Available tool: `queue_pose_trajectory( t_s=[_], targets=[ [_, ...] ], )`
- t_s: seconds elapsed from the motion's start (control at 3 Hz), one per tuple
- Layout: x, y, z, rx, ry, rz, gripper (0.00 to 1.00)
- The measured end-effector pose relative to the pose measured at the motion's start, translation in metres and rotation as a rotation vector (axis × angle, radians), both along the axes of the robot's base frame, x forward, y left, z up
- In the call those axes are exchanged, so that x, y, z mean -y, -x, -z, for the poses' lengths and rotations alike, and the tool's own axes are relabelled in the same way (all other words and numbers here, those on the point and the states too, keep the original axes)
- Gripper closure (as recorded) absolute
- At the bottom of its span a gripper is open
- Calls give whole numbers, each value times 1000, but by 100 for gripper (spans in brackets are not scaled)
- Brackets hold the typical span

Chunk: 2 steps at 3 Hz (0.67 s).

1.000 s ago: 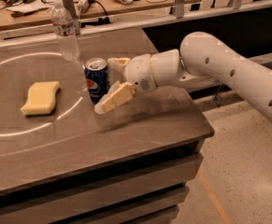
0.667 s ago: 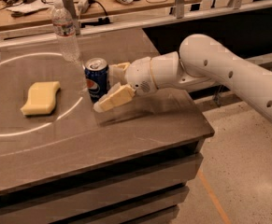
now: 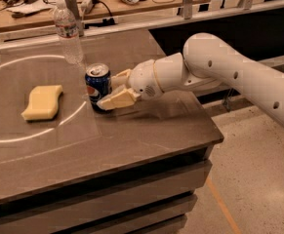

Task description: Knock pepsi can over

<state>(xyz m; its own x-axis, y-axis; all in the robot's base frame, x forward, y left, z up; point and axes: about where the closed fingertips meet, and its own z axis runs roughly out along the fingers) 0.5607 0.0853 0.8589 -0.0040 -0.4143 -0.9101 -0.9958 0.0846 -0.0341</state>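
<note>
Item one, your gripper (image 3: 113, 88): it is sitting at the centre of the frame, low over the table (image 3: 146, 130) and just right of the pepsi can (image 3: 98, 86). Its two tan fingers (image 3: 121, 98) are standing well spread and are closing around the can. The nearer finger is reaching across the lower right front of the can, its tip at the can's base. The farther finger is showing behind the can's right edge. You cannot tell whether either finger is actually pressing on the metal. Item two, the pepsi can: it is standing upright on the table, left of centre, silver top up and round logo facing the lower left. Item three, the white arm (image 3: 229, 69): it is stretching in from the right edge of the frame and narrowing toward the wrist at the gripper. Item four, a yellow sponge (image 3: 43, 101): it is lying flat at the left of the frame, apart from the can. Item five, a clear water bottle (image 3: 68, 33): it is standing upright in the upper left, behind the can and apart from it. Item six, a thin white ring (image 3: 14, 61) marked on the tabletop: it is curving around the sponge and passing near the can's base. Item seven, a cluttered workbench (image 3: 107, 4): it is running along the top of the frame. Item eight, pale speckled floor (image 3: 258, 179): it is filling the lower right.
</note>
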Motion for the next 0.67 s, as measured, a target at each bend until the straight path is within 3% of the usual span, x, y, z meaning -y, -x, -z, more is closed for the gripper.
queue_pose_trajectory(
  t_s=[0.33,0.67],
  targets=[
    [7,-3,-3,91,76,20,88],
    [23,-17,-15,256,190,78,100]
  ],
)
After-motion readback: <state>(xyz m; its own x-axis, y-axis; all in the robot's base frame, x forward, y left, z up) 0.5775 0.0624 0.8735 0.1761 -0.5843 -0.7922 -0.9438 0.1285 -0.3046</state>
